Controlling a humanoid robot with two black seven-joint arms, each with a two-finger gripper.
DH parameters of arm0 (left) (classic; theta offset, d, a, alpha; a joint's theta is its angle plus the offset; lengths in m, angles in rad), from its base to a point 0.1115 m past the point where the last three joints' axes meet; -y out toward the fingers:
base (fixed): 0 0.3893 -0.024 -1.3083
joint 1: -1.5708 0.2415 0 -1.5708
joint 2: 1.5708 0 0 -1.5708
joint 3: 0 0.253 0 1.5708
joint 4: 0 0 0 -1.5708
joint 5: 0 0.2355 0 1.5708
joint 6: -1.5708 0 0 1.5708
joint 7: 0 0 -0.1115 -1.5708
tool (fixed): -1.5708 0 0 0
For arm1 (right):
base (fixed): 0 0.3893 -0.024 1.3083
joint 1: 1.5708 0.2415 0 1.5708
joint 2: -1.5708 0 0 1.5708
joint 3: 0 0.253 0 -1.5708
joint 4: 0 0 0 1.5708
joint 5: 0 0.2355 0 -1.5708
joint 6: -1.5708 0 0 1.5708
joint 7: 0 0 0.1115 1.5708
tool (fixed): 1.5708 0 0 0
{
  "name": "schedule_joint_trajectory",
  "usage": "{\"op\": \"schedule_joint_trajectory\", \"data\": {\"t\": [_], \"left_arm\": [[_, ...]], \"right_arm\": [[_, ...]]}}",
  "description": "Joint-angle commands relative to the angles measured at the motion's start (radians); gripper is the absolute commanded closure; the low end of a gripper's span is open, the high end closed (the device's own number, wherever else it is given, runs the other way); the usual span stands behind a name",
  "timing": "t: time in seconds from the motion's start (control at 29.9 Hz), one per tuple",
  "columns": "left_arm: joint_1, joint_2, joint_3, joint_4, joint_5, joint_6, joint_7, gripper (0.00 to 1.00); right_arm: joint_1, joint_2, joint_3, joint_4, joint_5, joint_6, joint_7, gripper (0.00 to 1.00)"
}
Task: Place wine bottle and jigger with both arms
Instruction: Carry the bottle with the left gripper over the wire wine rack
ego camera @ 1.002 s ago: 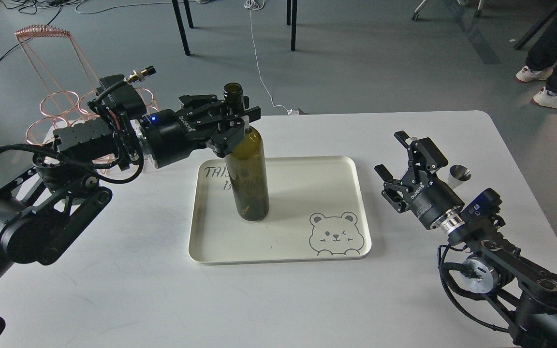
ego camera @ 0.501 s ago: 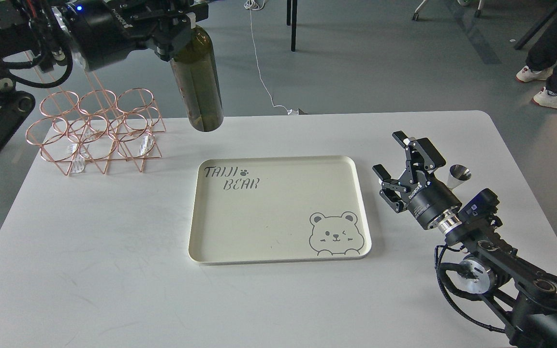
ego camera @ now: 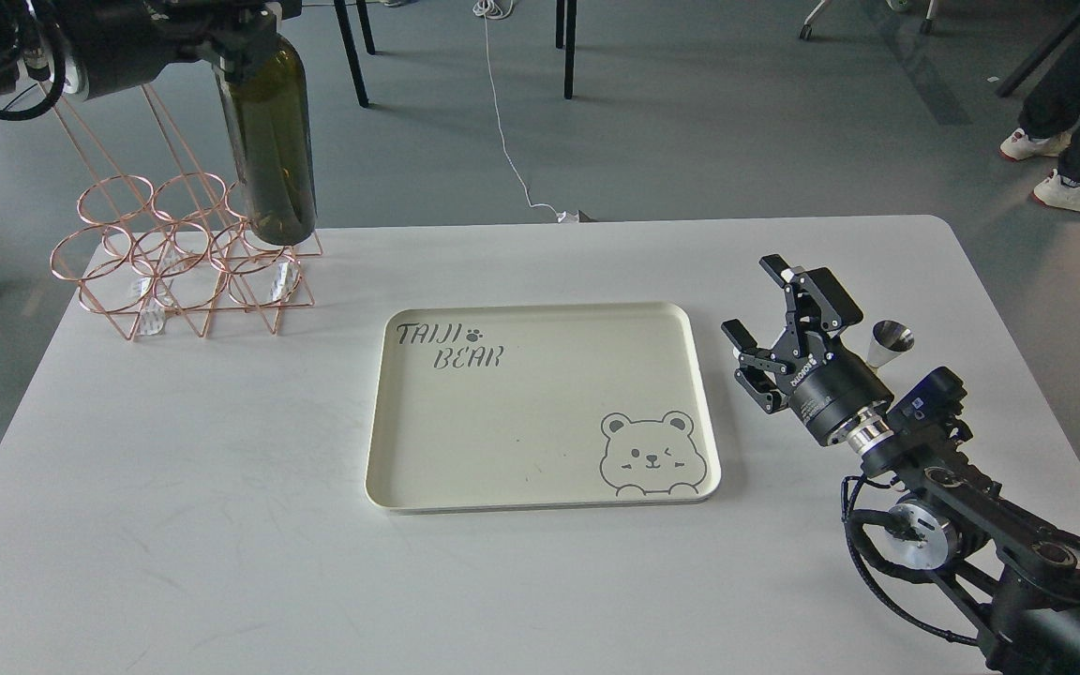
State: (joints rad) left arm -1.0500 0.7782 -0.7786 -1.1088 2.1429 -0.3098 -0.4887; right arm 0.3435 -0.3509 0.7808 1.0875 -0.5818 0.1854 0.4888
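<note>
The wine bottle is hanging upright above the copper wire rack at far left, its neck gripped by the left gripper; lowered off-centre, it risks catching a ring. The right gripper is hovering, fingers spread, beside the jigger on the tabletop.

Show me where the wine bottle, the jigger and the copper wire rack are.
wine bottle (ego camera: pixel 270 141), head view, middle of its dark green body.
jigger (ego camera: pixel 889 337), head view, its upper silver cone.
copper wire rack (ego camera: pixel 118 272), head view, a front ring.
</note>
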Motion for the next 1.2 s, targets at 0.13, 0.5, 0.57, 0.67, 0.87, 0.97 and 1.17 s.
{"op": "schedule_joint_trajectory", "data": {"t": [0.13, 0.5, 0.57, 0.67, 0.87, 0.97, 1.17], "left_arm": [[0.001, 0.004, 0.001, 0.027, 0.000, 0.001, 0.000, 0.90], [-0.004, 0.010, 0.001, 0.026, 0.002, -0.003, 0.000, 0.93], [-0.001, 0.021, 0.001, 0.026, 0.002, -0.005, 0.000, 0.94], [0.002, 0.050, 0.001, 0.023, 0.000, -0.018, 0.000, 0.95], [0.008, 0.079, 0.009, 0.023, -0.066, -0.023, 0.000, 0.95], [0.010, 0.081, 0.015, 0.023, -0.069, -0.022, 0.000, 0.95], [0.015, 0.075, 0.016, 0.024, -0.070, -0.020, 0.000, 0.95]], "right_arm": [[0.000, 0.000, 0.000, 0.000, 0.000, -0.004, 0.000, 0.01], [0.000, 0.000, 0.000, 0.000, 0.000, -0.006, 0.000, 0.01], [0.000, 0.000, 0.000, 0.000, 0.000, -0.006, 0.000, 0.01], [0.000, 0.000, 0.000, 0.000, 0.000, -0.006, 0.000, 0.01], [-0.001, 0.003, 0.000, 0.000, -0.001, -0.007, 0.000, 0.01], [0.000, 0.006, 0.000, 0.000, -0.001, -0.011, 0.000, 0.01], [0.000, 0.006, 0.000, 0.000, -0.001, -0.014, 0.000, 0.01]]}}
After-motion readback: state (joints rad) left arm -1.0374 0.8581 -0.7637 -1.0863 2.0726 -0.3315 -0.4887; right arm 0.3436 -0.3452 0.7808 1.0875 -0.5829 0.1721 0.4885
